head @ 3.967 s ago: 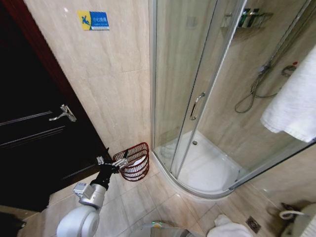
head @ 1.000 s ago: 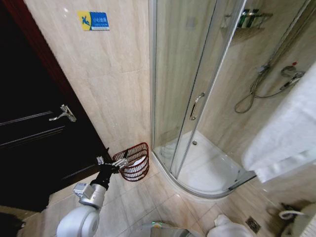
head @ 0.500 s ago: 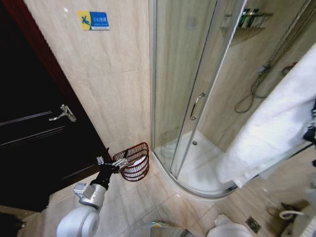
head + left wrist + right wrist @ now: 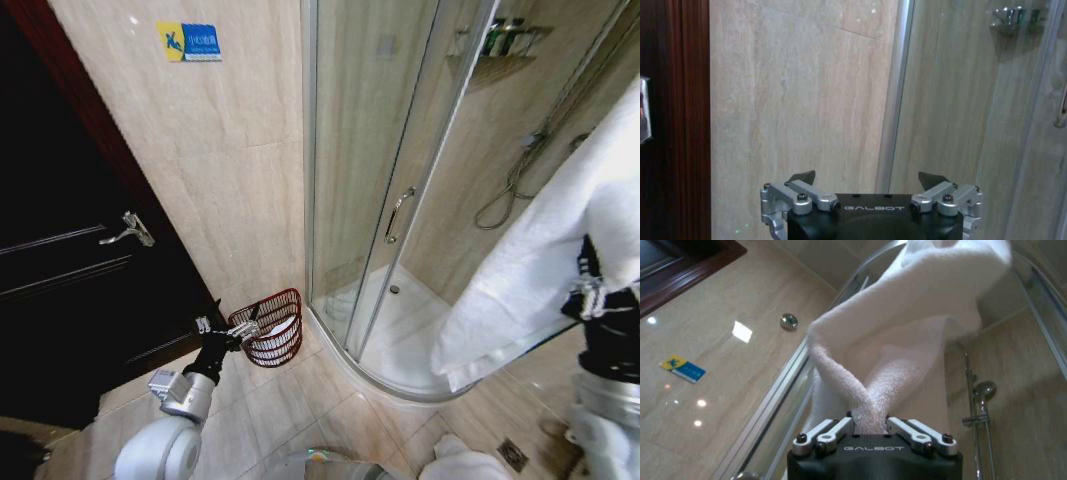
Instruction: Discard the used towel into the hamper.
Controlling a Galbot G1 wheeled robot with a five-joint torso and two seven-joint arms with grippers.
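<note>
Tiled bathroom floor, red-brown wire hamper (image 4: 270,327) beside open left hand (image 4: 243,329); white towel (image 4: 907,340) pinched in right hand (image 4: 870,426).

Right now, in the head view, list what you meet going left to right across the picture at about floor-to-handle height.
Dark door → door handle → left tool → hamper → shower door handle → white towel → right tool, shut on the towel.
</note>
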